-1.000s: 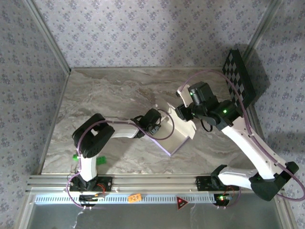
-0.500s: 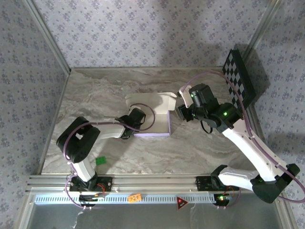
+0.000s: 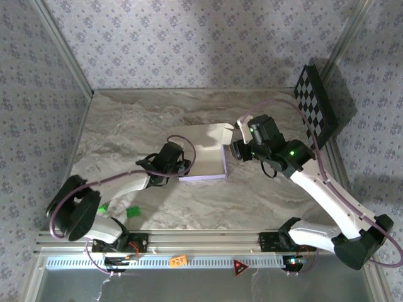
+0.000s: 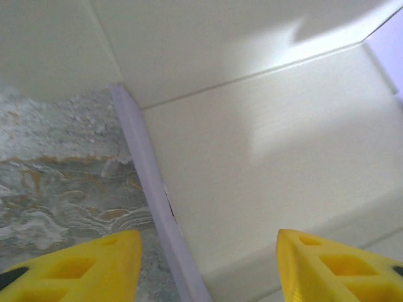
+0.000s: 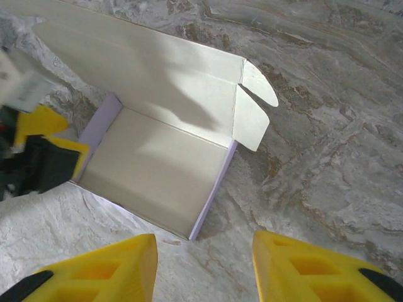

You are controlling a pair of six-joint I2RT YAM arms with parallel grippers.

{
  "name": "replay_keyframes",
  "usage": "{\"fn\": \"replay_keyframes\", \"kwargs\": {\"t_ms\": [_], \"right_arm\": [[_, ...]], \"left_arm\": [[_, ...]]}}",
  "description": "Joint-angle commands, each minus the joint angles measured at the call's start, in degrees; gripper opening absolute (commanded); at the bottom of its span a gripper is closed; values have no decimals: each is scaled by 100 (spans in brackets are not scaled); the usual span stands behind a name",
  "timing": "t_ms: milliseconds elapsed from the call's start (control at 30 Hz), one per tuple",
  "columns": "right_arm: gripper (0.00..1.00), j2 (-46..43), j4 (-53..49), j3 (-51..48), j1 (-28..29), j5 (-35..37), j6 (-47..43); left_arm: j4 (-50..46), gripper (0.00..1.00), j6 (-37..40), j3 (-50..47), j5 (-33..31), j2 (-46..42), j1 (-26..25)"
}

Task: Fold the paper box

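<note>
I am seeing the box [image 3: 204,157] sitting open at the middle of the table [image 3: 126,126], cream inside facing up, its lid flap standing up, leaning back toward 12 o'clock. The left gripper [image 3: 183,167] is hovering at the box's 8 o'clock. Its yellow fingers [image 4: 82,270] are standing spread, straddling the lavender wall [image 4: 154,207] without touching it, one over marble and the other over the cream floor. They are pinching nothing. The right gripper [image 3: 233,150] is hanging at the box's 3 o'clock, just beside the side flaps. Its fingers [image 5: 315,264] are also standing apart, with bare marble showing between them. A checkerboard [image 3: 317,104] is leaning at the table's 2 o'clock, and a small green piece [image 3: 133,212] is lying near 7 o'clock, well apart from the box.
</note>
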Motion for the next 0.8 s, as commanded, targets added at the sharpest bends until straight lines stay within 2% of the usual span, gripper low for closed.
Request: {"fn": "replay_keyframes", "kwargs": {"t_ms": [0,133,233,300,400,533,600,700,767], "right_arm": [[47,-131,705,-407,-180,-200,183],[48,-173,1539,-903,-578,-602,85],[50,-134,1961,-1201,-1036,-1207,-147],[50,-108,2310,-1424,-1366,-1641,-326],[50,-66,3008,-1820,-1848,-2261,-574],[54,73,4145,-2407,-2246,-3023,-1283],[62,329,4221,-2444,-2245,-3037,-1850],[64,803,4089,-2242,-2262,-3017,-2240],[65,1052,4401,-2237,-2301,-3190,-2313]], "left_arm": [[-261,60,251,-49,24,-444,179],[-482,64,418,-24,211,-790,543],[-545,72,578,-47,484,-1026,867],[-493,82,639,-114,513,-1223,1041],[-195,99,797,-289,956,-1489,1390],[336,100,1008,-508,1763,-1609,1926],[660,100,1188,-596,2023,-1556,2071],[1428,99,1543,-829,2396,-1383,2157],[1991,99,1804,-995,2618,-1239,2167]]}}
